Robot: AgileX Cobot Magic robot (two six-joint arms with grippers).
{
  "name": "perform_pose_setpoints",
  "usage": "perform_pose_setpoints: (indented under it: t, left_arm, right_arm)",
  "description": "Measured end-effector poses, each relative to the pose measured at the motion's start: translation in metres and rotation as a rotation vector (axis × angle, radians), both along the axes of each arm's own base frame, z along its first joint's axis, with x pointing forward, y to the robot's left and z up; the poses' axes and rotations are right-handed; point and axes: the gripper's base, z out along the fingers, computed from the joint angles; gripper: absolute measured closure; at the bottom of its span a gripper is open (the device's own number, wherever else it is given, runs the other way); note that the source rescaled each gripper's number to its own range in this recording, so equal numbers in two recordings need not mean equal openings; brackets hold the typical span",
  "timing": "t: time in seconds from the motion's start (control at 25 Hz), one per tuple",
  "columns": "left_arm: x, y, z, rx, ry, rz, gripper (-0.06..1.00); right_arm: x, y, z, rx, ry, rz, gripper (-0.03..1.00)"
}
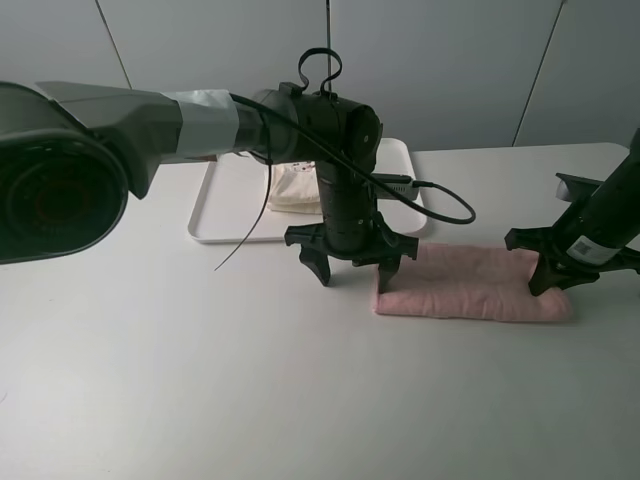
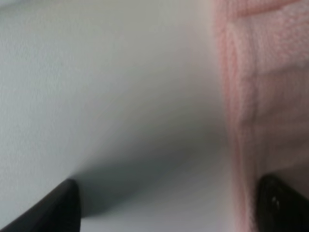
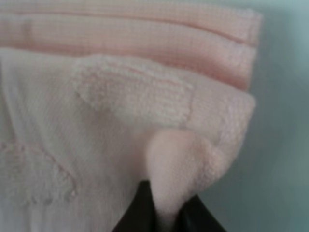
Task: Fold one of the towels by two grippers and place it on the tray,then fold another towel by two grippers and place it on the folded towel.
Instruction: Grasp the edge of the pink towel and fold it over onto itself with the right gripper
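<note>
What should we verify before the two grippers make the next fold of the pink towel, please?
1. Right gripper shut on a corner of the pink towel: ok.
2. Left gripper gripping the opposite end: not ok, open at that end.
3. The pink towel folded into a strip: ok.
4. The cream towel lies on the tray: ok.
5. Its fold neat: cannot tell, the left arm hides it.

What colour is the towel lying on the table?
The towel is pale pink, seen best in the right wrist view.
</note>
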Motion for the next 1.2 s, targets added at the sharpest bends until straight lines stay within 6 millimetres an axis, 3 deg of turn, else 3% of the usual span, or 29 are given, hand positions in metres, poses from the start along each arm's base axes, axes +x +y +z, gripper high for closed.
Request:
perform_pose_setpoints:
  t: [0.52, 0.92, 1.2]
  left_arm:
    - [0.000, 0.000, 0.000, 0.000, 0.000, -0.004, -0.01]
    - [0.000, 0.000, 0.000, 0.000, -0.001, -0.006, -0.01]
    - [0.000, 0.000, 0.000, -0.001, -0.002, -0.006, -0.01]
  right_arm:
    - [-0.009, 0.012, 0.049, 0.123, -0.074, -0.016, 0.92]
    - [-0.009, 0.033, 0.063, 0.374, -0.097, -0.003, 0.92]
    - [-0.006, 0.038, 0.060, 0.440, -0.098, -0.014, 0.92]
